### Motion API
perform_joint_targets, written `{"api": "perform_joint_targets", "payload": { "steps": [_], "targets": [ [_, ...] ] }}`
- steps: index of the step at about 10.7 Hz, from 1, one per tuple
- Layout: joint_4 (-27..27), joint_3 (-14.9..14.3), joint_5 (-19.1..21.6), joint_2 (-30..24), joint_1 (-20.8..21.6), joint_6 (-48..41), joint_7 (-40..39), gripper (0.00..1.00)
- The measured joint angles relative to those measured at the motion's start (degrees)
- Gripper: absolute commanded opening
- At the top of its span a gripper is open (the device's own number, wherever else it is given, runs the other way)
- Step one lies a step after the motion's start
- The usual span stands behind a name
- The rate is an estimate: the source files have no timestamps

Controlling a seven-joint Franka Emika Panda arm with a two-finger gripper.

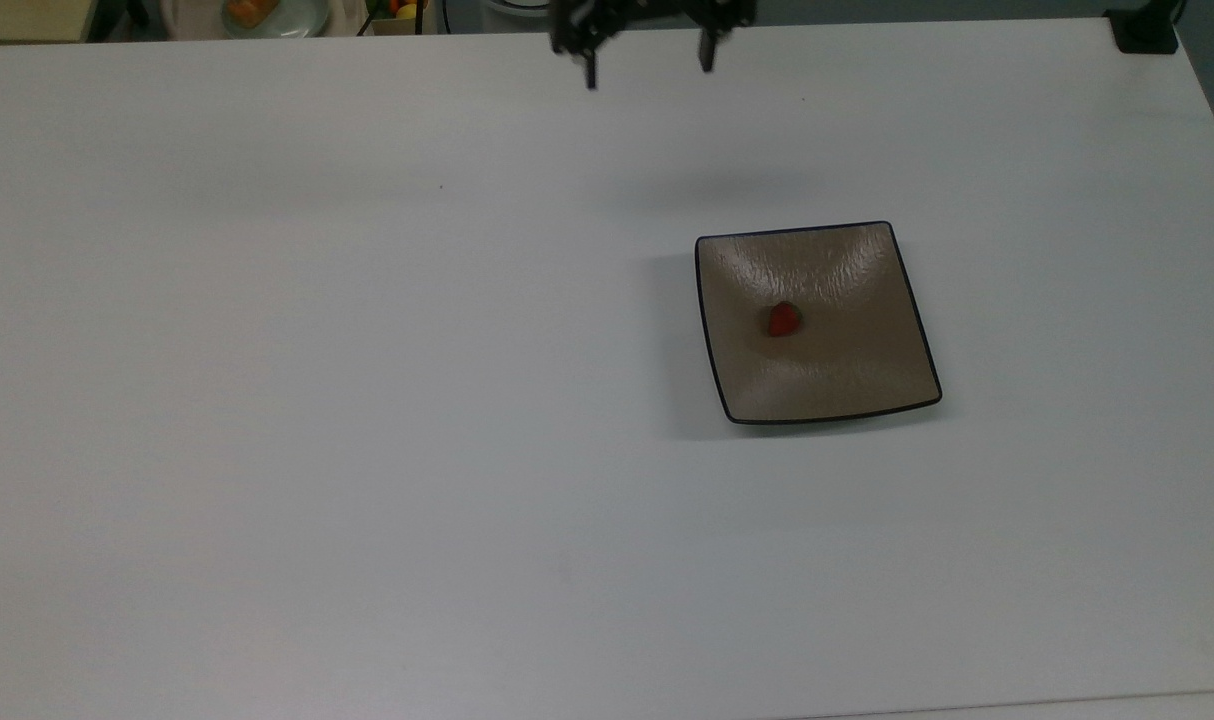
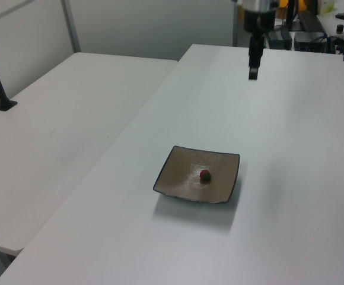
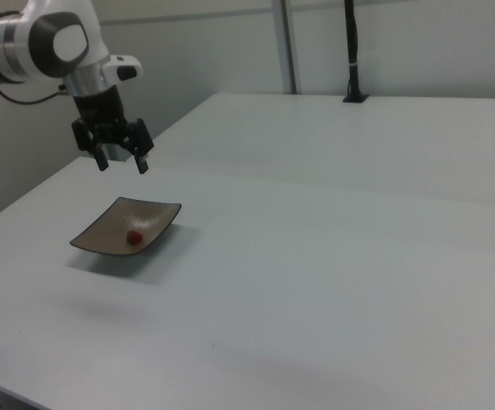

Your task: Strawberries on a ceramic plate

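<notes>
Hanging above the table, the end effector [image 3: 121, 162] gapes empty; strawberry [image 1: 784, 319] lies on ceramic plate [image 1: 867, 370].

a lab or test room: broad plain white surface [image 2: 290, 196] with a second one [image 2: 53, 124] pushed alongside, bare grey partition walls [image 3: 230, 60], a black camera post [image 3: 351, 51] clamped at one edge, and a white robot arm [image 3: 43, 38] mounted by it.

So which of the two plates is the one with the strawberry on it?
The square brown ceramic plate out on the white table; the strawberry sits near its middle. The other, a pale round plate beyond the table's far edge, holds orange food.
</notes>
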Motion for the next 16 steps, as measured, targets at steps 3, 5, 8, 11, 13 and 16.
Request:
{"api": "perform_joint_targets", "payload": {
  "steps": [3, 5, 8, 11, 13, 16],
  "targets": [
    [-0.02, -3.90, 0.02, -2.66, -0.03, -2.24, 1.72, 1.00],
    [-0.18, -4.88, 0.03, -2.72, -0.02, -2.70, 1.72, 1.00],
    [-0.38, -4.90, 0.03, -2.55, 0.07, -2.11, 1.57, 1.00],
    [-0.55, -6.40, 4.77, -2.28, 0.09, 1.02, -4.50, 1.00],
    [-0.53, -7.64, 5.73, -2.32, 0.07, 1.02, -5.73, 1.00],
    [-0.55, -7.54, 3.07, -2.32, 0.46, 0.03, -5.80, 1.00]
  ]
}}
